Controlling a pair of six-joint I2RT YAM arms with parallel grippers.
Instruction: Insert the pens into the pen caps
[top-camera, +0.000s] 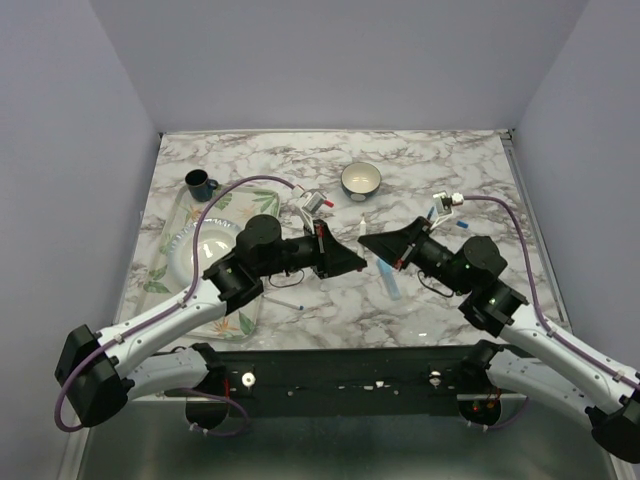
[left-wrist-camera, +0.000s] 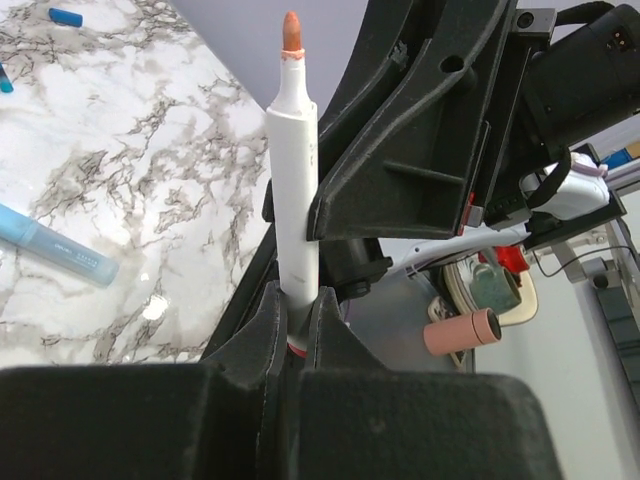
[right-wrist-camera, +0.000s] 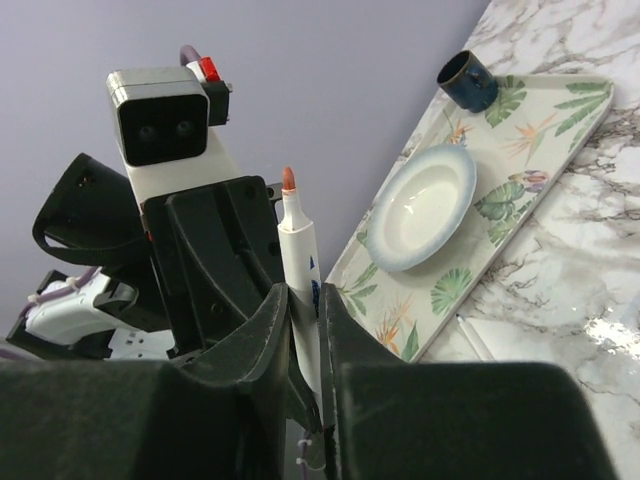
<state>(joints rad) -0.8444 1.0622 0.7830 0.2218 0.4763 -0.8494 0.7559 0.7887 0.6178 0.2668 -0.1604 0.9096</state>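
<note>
Left wrist view gives the clearest look: the white pen (left-wrist-camera: 293, 200) stands almost upright, its orange-red tip (left-wrist-camera: 291, 30) pointing up, and its lower end sits between the pressed-together fingers of the left gripper (left-wrist-camera: 297, 320). Higher on the barrel the fingers of the right gripper (right-wrist-camera: 305, 325) also pinch it, so both arms hold the same pen. They meet above the middle of the table (top-camera: 450, 160), the left arm coming from the left and the right arm from the right.

The relation that matters is the long axis of the pen: it runs up and down, and only the tip end is free. I judge that a cap must come onto it from above, along this axis, and that one gripper must first let go to fetch one. No cap is at the tip now.

A pale blue marker (top-camera: 390, 282) lies flat on the table just below the grippers, and beyond it a small blue cap (left-wrist-camera: 65, 17) – nearer to the right arm, it seems. I cannot find a red cap with certainty.
</note>
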